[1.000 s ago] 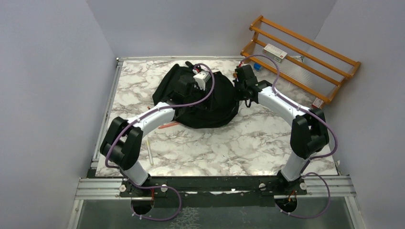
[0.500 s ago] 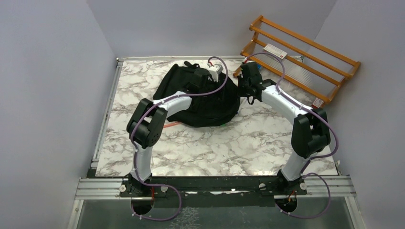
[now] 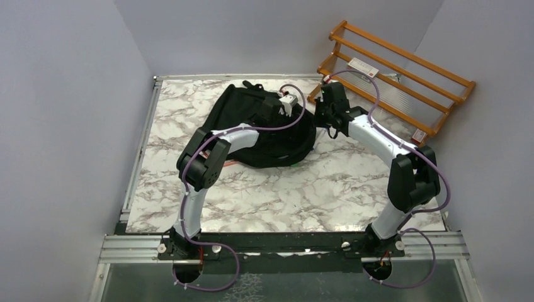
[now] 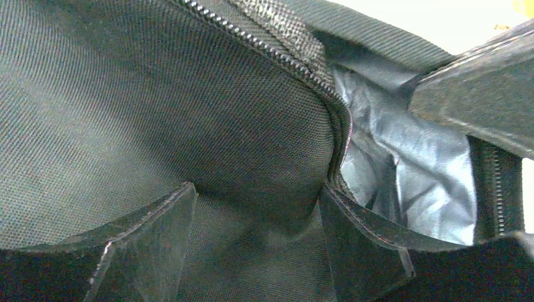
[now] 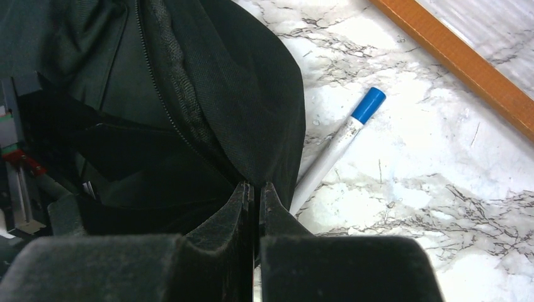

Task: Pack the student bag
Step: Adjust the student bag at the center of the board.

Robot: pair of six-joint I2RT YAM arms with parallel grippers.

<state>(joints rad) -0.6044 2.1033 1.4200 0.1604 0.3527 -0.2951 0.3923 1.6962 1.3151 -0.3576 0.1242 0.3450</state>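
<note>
Your table (image 3: 352, 189) is flat stone-look marble, white with grey swirls. The student bag (image 3: 239, 110) lies at the far middle of it, a big, soft, round black lump of woven cloth. A wooden rack (image 3: 403, 69) with orange slats leans far right. Your left gripper (image 4: 255, 195) is spread wide inside the bag, next to crinkly grey lining (image 4: 403, 163) and a bumpy zip (image 4: 277, 53). Your right gripper (image 5: 257, 187) is pinched tight on the bag's right edge. A thin white pen (image 5: 334, 151) with a blue cap lies just beside that edge. Since a second ago, your left arm (image 3: 233, 135) has swung right and reached farther over the bag.
</note>
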